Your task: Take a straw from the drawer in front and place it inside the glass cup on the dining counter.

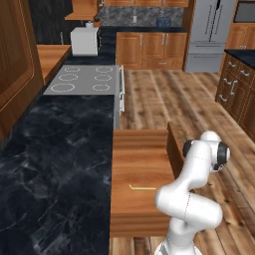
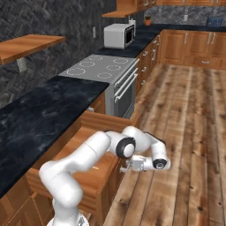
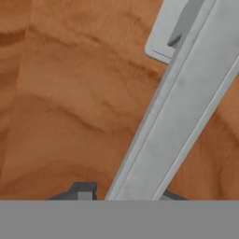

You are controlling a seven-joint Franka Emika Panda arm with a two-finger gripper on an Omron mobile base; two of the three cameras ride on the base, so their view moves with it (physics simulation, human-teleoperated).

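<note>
The straw [image 1: 142, 188] is lying flat inside the open drawer [image 1: 139, 164], running left to right at lower centre. The hand [image 3: 123, 193] is gripping the drawer's silver handle [image 3: 177, 116].

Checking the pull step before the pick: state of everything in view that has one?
drawer: pulled open, flat wooden bottom exposed.
straw: lying flat on the drawer bottom, untouched.
drawer handle: silver bar, running between the fingertips.
gripper: shut on drawer handle, at the drawer front.
oven door: closed.
fridge: doors closed.
microwave: door closed.
</note>
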